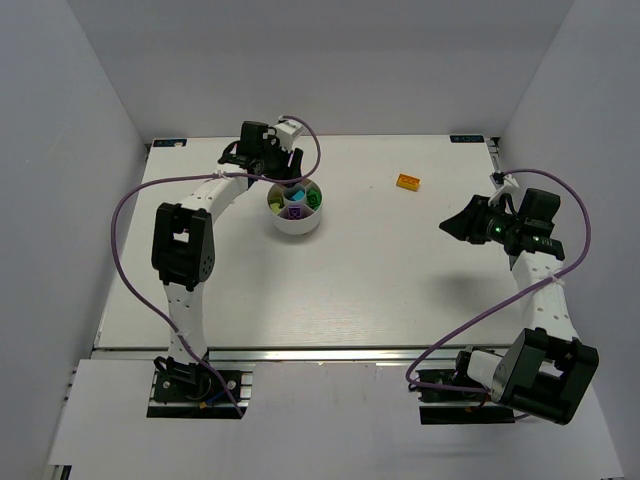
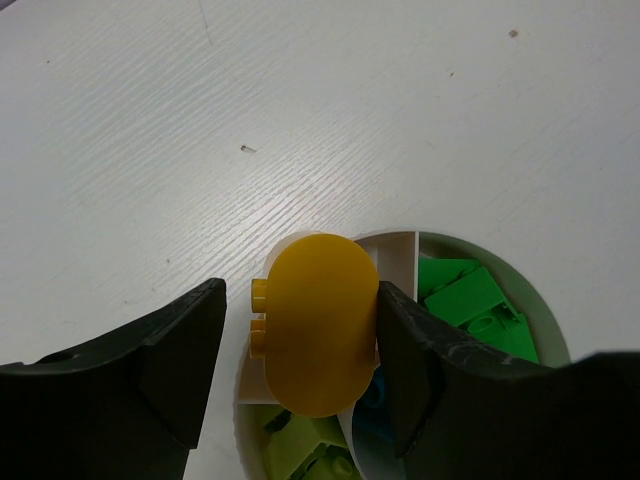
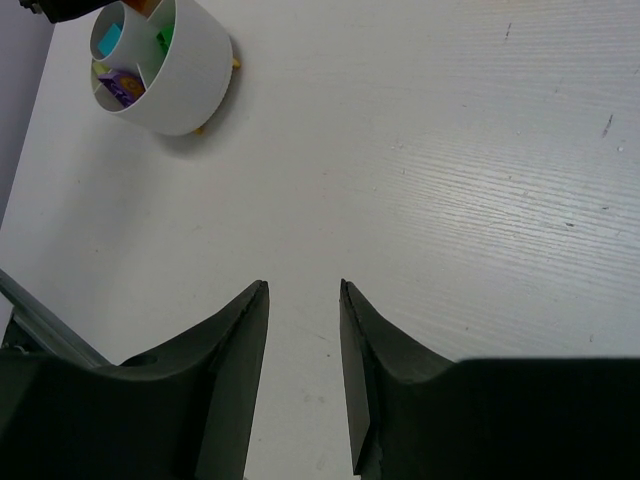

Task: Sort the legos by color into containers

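Broadly, the white worktop (image 1: 400, 290) carries one round divided dish (image 1: 296, 227), and the left gripper (image 2: 300, 310) is seen directly above its rim. The gripper is spread open: a rounded yellow-orange brick (image 2: 318, 325) lies between the jaws, touching the right finger, while a sliver of white shows between its studs and the left finger, so no firm clamp is seen. Below and to the right of this gripper a wedge of bright green bricks (image 2: 470, 300) is seen, and a lime brick (image 2: 300, 440) lies just below it.

The step in hand is judged to be the drop of this brick. It is best done with the brick centred over a wedge holding no other colour, clear of the dividers, and the jaws widened fully before the arm is lifted.

The right gripper (image 3: 303, 300) is held narrowly open and empty, well apart from the dish. One orange brick (image 1: 408, 181) remains on the worktop, beyond and to the left of that gripper
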`<state>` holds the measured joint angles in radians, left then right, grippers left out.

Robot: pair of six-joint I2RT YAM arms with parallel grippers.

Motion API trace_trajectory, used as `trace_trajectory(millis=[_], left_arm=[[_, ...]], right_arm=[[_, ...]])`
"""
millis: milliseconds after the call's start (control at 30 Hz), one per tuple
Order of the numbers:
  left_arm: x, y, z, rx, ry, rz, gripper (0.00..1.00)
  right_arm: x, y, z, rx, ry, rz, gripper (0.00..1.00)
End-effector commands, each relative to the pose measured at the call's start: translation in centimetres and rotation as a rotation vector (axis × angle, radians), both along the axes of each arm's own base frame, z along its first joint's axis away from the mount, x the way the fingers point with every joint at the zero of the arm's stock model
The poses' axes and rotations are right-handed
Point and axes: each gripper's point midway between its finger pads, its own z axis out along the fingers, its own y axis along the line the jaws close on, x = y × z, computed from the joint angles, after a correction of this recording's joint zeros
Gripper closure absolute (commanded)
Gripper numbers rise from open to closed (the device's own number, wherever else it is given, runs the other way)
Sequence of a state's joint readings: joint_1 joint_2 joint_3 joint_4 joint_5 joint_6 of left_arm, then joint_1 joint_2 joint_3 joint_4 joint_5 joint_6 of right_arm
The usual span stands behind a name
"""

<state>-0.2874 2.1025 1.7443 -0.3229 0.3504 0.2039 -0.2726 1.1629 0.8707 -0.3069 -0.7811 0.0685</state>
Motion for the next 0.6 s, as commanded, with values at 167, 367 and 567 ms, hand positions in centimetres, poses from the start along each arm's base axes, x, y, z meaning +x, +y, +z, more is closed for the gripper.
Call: trace_trajectory(millis=[167, 367, 567], left_arm=[[0.0, 0.0, 6.9, -0.052, -0.112, 0.015, 0.28], [0.0, -0.5, 8.6, -0.081, -0.135, -0.003, 0.25], [-0.2, -0.7, 9.4, -0.098, -0.143, -0.013, 0.23]], right_arm=[[0.3, 0.2, 0.7, -0.016, -0.054, 0.023, 0.6], [0.3, 0.3, 0.7, -0.018, -0.054, 0.024, 0.6], [0.3, 0.4, 0.6, -0.02, -0.055, 0.03, 0.6]])
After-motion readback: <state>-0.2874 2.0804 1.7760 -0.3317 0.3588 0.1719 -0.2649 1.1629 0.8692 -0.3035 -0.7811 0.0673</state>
